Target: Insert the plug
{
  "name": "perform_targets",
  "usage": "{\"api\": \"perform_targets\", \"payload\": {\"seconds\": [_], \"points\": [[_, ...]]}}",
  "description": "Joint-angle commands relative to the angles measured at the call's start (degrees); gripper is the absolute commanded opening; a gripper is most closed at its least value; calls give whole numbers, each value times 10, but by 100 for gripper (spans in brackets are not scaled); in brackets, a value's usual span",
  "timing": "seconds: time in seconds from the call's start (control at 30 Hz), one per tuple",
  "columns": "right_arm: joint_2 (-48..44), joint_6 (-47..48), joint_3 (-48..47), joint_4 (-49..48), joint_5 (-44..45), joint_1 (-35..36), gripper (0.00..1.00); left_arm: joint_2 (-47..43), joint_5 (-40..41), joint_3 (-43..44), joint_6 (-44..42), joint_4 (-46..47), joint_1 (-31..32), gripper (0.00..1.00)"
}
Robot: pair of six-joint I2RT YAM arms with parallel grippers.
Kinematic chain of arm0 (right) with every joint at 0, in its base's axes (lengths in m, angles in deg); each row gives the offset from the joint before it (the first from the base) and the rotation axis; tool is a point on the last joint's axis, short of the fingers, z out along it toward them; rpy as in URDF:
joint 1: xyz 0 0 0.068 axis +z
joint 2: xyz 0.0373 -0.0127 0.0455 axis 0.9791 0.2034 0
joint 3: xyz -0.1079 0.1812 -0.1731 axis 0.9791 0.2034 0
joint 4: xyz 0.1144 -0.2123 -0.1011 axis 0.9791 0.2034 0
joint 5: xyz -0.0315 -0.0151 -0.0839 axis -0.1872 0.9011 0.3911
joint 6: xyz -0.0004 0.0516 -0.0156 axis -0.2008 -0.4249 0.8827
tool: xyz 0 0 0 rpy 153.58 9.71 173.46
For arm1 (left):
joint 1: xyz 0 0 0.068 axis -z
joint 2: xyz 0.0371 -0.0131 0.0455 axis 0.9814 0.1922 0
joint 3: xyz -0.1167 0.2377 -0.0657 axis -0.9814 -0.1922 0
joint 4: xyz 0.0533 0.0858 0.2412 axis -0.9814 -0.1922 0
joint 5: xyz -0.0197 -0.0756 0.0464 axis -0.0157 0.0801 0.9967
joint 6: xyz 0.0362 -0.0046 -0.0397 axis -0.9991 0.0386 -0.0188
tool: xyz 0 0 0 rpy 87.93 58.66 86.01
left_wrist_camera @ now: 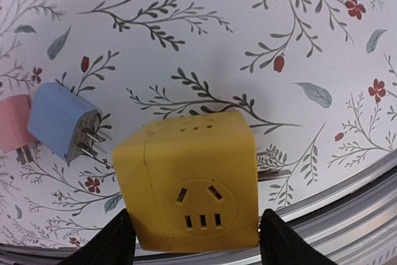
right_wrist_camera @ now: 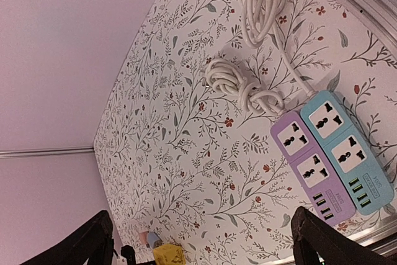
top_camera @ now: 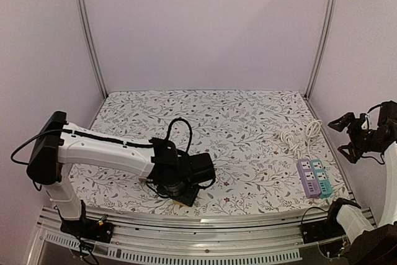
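Note:
A yellow socket cube [left_wrist_camera: 189, 181] rests on the floral table near the front rail, one socket face towards the camera. My left gripper [left_wrist_camera: 195, 237] straddles it, and both fingers look pressed to its sides. In the top view the left gripper [top_camera: 183, 192] is low at the front middle. A blue plug adapter [left_wrist_camera: 62, 119] lies to the cube's left with its prongs pointing at the cube. A pink adapter [left_wrist_camera: 12, 123] lies beside it at the frame's edge. My right gripper [top_camera: 343, 138] is open, empty and raised at the right edge; in its wrist view [right_wrist_camera: 198, 240] it is far from everything.
A purple power strip [top_camera: 306, 179] and a teal one [top_camera: 321, 177] lie side by side at the front right, also in the right wrist view [right_wrist_camera: 307, 166]. Their coiled white cords [top_camera: 298, 136] lie behind them. The metal front rail [left_wrist_camera: 347, 209] runs just beside the cube.

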State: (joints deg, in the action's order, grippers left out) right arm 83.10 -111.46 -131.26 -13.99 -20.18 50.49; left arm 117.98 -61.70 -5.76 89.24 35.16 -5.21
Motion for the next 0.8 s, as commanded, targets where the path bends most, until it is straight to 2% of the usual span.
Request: {"api": "perform_targets", "payload": {"seconds": [0.0, 0.13, 0.2, 0.47, 0.77], "points": [[7, 12, 1, -1, -6, 3, 99, 11, 12, 10, 3, -7, -4, 56], [7, 19, 9, 3, 1, 3, 99, 6, 10, 9, -4, 5, -3, 39], [8, 27, 13, 8, 7, 3, 99, 0, 15, 11, -9, 6, -4, 36], [37, 41, 37, 2, 59, 40, 99, -58, 42, 20, -43, -6, -4, 34], [135, -11, 40, -40, 175, 216, 97, -122, 56, 21, -83, -27, -3, 33]]}}
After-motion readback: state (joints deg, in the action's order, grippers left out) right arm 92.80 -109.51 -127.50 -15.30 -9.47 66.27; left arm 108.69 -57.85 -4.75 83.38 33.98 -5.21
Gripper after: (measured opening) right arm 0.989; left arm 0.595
